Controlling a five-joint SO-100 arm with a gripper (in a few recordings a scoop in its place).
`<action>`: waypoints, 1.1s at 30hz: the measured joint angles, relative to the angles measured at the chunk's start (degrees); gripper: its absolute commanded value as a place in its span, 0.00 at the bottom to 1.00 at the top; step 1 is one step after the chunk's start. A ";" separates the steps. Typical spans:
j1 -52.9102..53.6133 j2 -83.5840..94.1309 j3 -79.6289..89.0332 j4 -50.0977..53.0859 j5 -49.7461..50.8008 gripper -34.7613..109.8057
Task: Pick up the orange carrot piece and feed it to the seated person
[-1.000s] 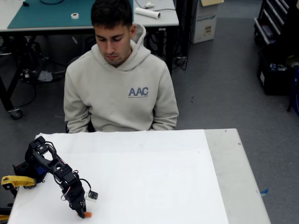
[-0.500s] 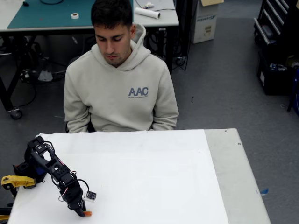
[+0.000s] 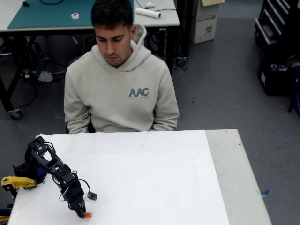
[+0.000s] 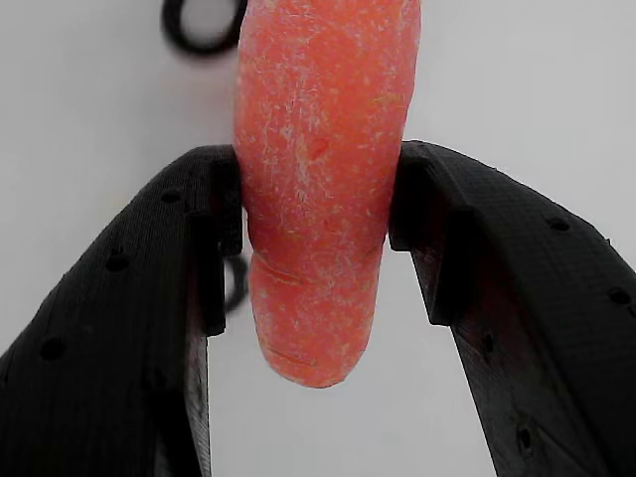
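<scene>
**Gripper closed on a carrot piece at the near left corner of the table**

In the fixed view, a black robot arm (image 3: 49,171) reaches down from the left edge of a white table (image 3: 154,178). Its gripper (image 3: 81,214) points at the tabletop in the near left corner. The orange carrot piece (image 3: 87,215) shows there as a tiny bright dot at the gripper's tip, right on the white surface; whether it has left the surface cannot be told. A small white-and-black module (image 3: 92,196) hangs on thin wires just beside the arm's lower end.

At the far side of the table the seated person (image 3: 119,89) faces the arm, head tilted down, wearing a soft beige hoodie with blue "AAC" letters on the chest. The person is well apart from the carrot. Behind the person stands a bench with a teal mat (image 3: 56,13). A yellow handle (image 3: 16,182) sticks out at the left edge, near the arm's base.

The wrist view is much closer. The carrot piece (image 4: 323,179) stands lengthwise between the two fingers (image 4: 149,328), its rounded end toward the camera. Its skin is matte orange-red, flecked with pale specks and crossed by faint creases. The fingers are black plastic with a fine woven texture and small round holes. Both flat inner pads press against the carrot's sides, clamping it. Behind it lies plain white surface with a dark ring (image 4: 204,30) at the top edge.
</scene>
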 measured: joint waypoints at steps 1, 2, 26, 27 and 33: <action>-0.97 0.62 -1.23 0.00 0.00 0.22; -1.93 1.32 -2.64 0.00 0.00 0.22; -40.69 5.98 -37.97 0.26 -1.41 0.22; -42.80 5.98 -39.46 0.26 -2.37 0.22; -54.23 6.06 -47.29 0.26 -13.80 0.22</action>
